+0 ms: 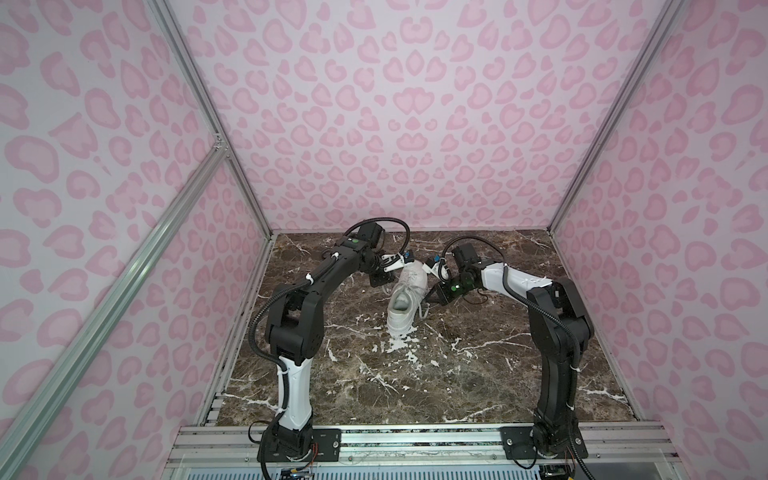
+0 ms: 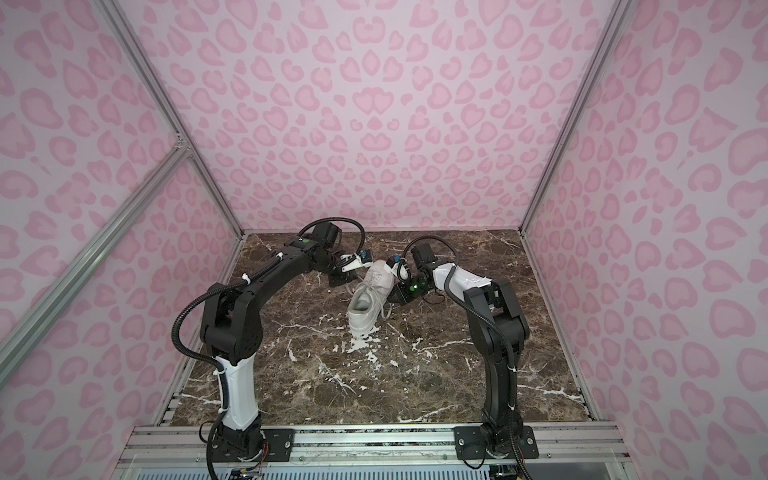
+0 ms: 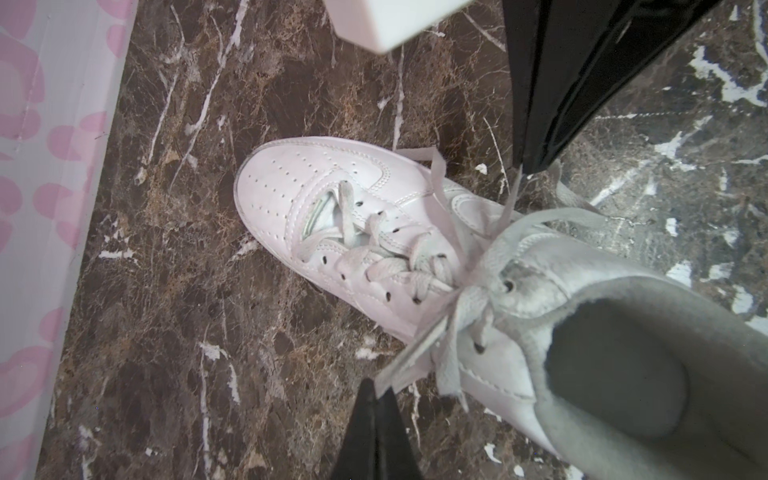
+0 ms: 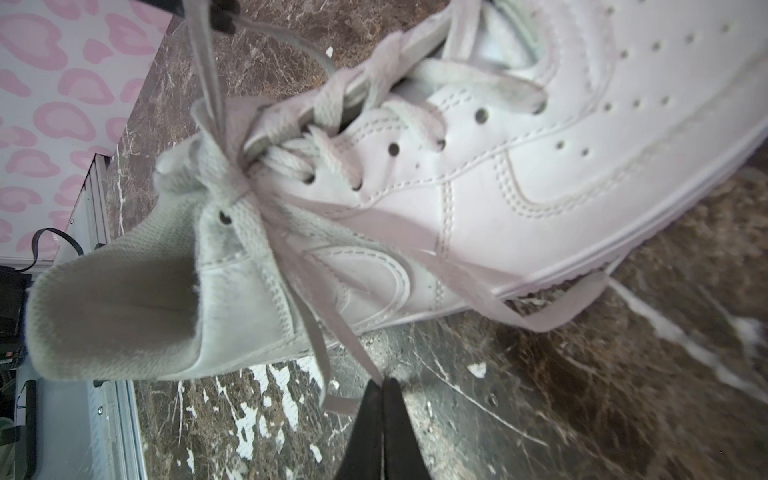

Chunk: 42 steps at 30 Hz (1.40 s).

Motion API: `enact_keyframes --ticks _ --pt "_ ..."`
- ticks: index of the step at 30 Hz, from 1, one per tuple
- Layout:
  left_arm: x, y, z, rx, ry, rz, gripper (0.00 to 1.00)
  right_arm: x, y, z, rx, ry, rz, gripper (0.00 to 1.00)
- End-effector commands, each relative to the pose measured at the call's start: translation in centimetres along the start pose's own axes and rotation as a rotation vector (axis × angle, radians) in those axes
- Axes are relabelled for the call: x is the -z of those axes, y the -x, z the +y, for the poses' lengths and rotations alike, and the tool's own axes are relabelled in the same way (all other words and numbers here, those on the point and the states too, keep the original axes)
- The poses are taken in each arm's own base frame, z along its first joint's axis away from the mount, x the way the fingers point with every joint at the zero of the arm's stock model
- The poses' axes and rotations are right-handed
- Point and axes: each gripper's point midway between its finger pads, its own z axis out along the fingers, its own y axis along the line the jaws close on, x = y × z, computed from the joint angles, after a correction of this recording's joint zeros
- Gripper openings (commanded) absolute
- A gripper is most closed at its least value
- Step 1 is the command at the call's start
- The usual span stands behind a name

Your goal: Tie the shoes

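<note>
A white sneaker (image 1: 404, 301) (image 2: 368, 297) stands mid-table on the marble top, its toe pointing to the back wall and its grey-lined opening facing the front. The flat whitish laces cross into a knot (image 3: 469, 291) (image 4: 237, 191) at the top eyelets. My left gripper (image 3: 379, 384) is shut on a lace strand (image 3: 415, 353) that runs taut from the knot. On the shoe's other side, my right gripper (image 4: 382, 382) is shut on another strand (image 4: 332, 291). In both top views the left gripper (image 1: 380, 282) and the right gripper (image 1: 436, 293) flank the shoe.
Pink patterned walls (image 1: 415, 124) close in the brown marble table (image 1: 415, 374) on three sides. A metal rail (image 1: 415, 440) with both arm bases runs along the front edge. A loose lace end (image 4: 557, 307) lies on the table beside the sole.
</note>
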Motion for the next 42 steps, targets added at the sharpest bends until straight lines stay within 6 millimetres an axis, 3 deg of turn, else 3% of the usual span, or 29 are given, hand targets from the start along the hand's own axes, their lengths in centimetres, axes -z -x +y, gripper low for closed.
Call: enact_keyframes --ticks 1,11,13,14,16,19,22,25,28,34,36,37,42 --pt "-0.1 -0.3 0.8 -0.002 0.027 0.007 0.03 -0.2 -1.5 -0.7 -0.037 -0.023 0.045 0.0" --pt "-0.1 0.3 0.0 0.025 -0.011 -0.03 0.03 0.0 -1.3 -0.7 -0.044 -0.023 0.045 0.0" --pt "0.1 0.7 -0.3 0.042 -0.025 -0.053 0.06 0.3 -0.8 -0.4 -0.042 -0.022 0.028 0.11" --pt "0.2 1.0 -0.4 0.054 -0.029 -0.065 0.26 0.6 -0.5 -0.3 -0.039 -0.025 0.02 0.17" --pt "0.7 1.5 -0.5 0.072 -0.037 -0.096 0.49 1.1 -0.2 -0.2 -0.039 -0.036 0.005 0.26" --pt "1.3 2.1 -0.7 0.107 -0.026 -0.139 0.68 1.7 0.0 -0.2 -0.046 -0.044 -0.006 0.3" --pt "2.7 2.7 -0.4 0.145 0.017 -0.199 0.81 2.5 -0.2 -0.4 -0.052 -0.069 -0.013 0.33" --pt "4.0 2.7 -0.9 0.179 0.047 -0.221 0.84 3.5 -0.3 -0.8 -0.069 -0.101 -0.03 0.34" --pt "4.4 1.4 -2.1 0.216 0.063 -0.188 0.84 4.4 -0.4 -0.9 -0.07 -0.128 -0.041 0.35" --pt "3.2 -3.4 -2.7 0.387 0.121 0.001 0.87 6.0 -0.6 -0.4 -0.067 -0.16 -0.051 0.35" --pt "2.8 -4.1 -2.7 0.442 0.136 0.022 0.87 6.3 -0.8 -0.4 -0.065 -0.171 -0.048 0.35" --pt "2.0 -5.1 -3.9 0.46 0.112 0.037 0.87 6.5 -0.8 -0.3 -0.066 -0.172 -0.048 0.35" --pt "0.5 -5.2 -5.3 0.516 0.067 0.028 0.88 7.4 -0.8 -0.1 -0.06 -0.183 -0.06 0.36"
